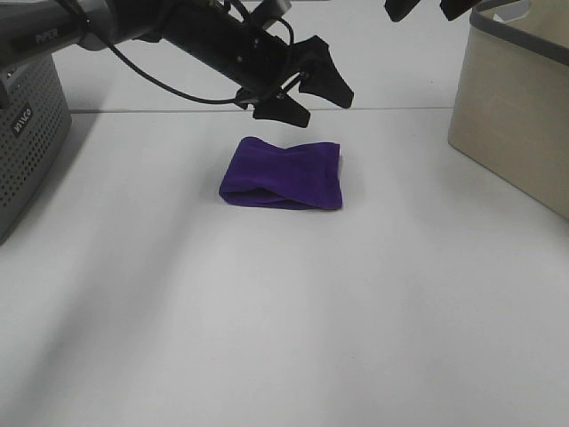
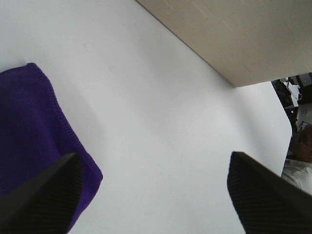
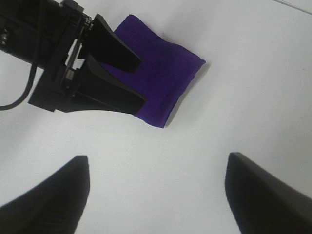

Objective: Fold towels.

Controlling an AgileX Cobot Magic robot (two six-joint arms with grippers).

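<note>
The small purple terry-cloth towel (image 1: pixel 283 173) lies folded into a compact rectangle on the white table (image 1: pixel 267 338), well apart from the beige fabric storage bin (image 1: pixel 524 107). The black left gripper (image 1: pixel 313 91) hangs in the air just beyond the towel's far edge, its jaws spread and holding nothing; in the left wrist view its two fingertips (image 2: pixel 44 195) frame bare table with one corner of the towel (image 2: pixel 29 141) beneath. The right gripper (image 3: pixel 156 190) is high above the towel on the bin's side, jaws also wide apart and empty, looking down on the towel (image 3: pixel 165 73) and on the left gripper (image 3: pixel 105 73).

The fold looks loose: the towel's near edge bulges, with a dark gap between the layers. If either gripper comes down on it again and pinches only the upper layer, that layer could peel back and undo the fold. A finger dragged across the cloth could also slide the whole towel over the smooth table. With both arms crowded above the towel, a careless descent risks the grippers striking each other.
</note>
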